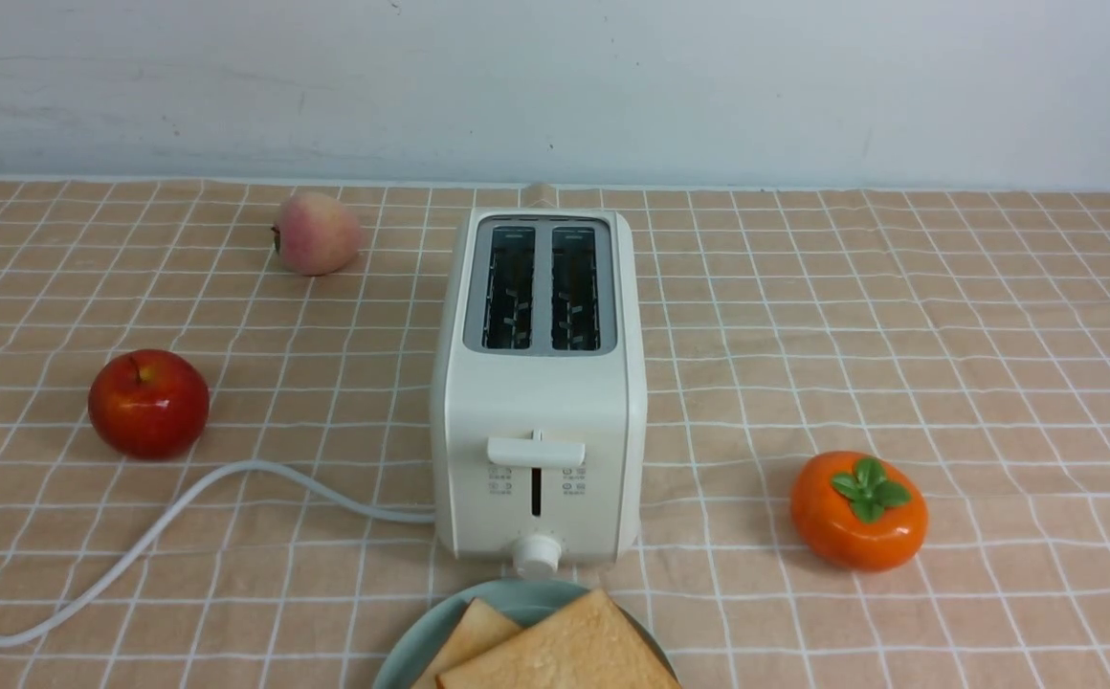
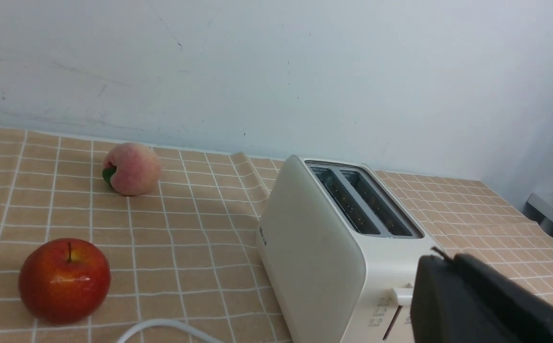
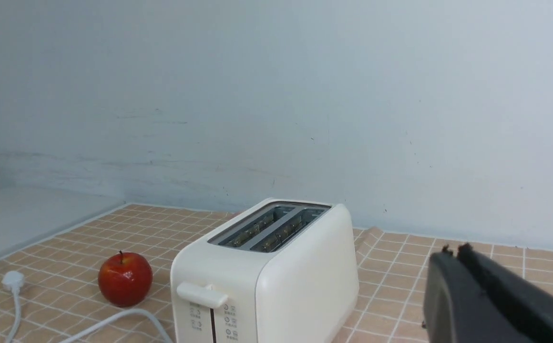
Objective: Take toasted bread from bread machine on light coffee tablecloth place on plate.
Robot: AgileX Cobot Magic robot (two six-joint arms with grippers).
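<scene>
Left and right jaws both together; toasted bread (image 1: 565, 651) lies on plate (image 1: 411, 651), just before bread machine (image 1: 541, 411).

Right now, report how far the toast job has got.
Both slots of the toaster are empty, and two slices lie overlapping on the plate. In hand: nothing; the left fingers and right fingers are shut and empty. Left: nothing that shows.

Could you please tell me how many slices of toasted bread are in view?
2: the right slice overlaps the left slice on the plate, just in front of the bread machine, whose slots look empty.
</scene>
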